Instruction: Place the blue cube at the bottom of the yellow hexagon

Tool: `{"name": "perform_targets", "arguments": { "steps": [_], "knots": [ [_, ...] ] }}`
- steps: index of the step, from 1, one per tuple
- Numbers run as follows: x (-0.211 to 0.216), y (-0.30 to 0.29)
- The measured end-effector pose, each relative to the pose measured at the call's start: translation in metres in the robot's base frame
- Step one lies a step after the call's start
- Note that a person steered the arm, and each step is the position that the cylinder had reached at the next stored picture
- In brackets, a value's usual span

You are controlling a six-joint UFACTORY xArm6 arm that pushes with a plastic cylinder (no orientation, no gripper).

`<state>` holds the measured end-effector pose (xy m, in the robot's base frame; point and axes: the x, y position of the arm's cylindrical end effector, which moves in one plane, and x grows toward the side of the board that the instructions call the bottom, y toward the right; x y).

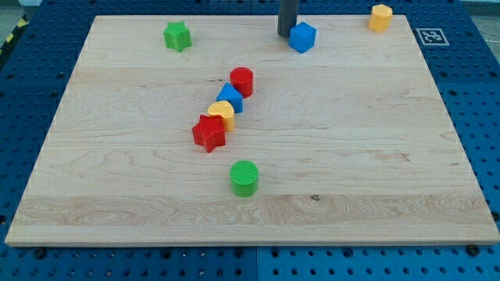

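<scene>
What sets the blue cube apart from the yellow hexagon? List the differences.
The blue cube is blue and boxy; the yellow hexagon is yellow with six sides. The cube sits right beside my tip, on the tip's right in the view; the hexagon stands alone by the board's top right corner. Both are small blocks near the board's top edge.

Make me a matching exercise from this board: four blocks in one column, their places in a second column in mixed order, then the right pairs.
Blocks:
1. blue cube
2. yellow hexagon
3. green star
4. green cylinder

Places:
A. alone below the middle cluster, towards the view's bottom
B. the view's top right corner of the board
C. top middle, with my tip right at its left side
D. the view's top left

Pairs: 1-C, 2-B, 3-D, 4-A
</scene>
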<state>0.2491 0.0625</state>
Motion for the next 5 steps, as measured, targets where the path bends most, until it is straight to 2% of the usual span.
{"name": "perform_targets", "arguments": {
  "steps": [3, 5],
  "knots": [
    [0.030, 0.007],
    [0.030, 0.018]
  ]
}}
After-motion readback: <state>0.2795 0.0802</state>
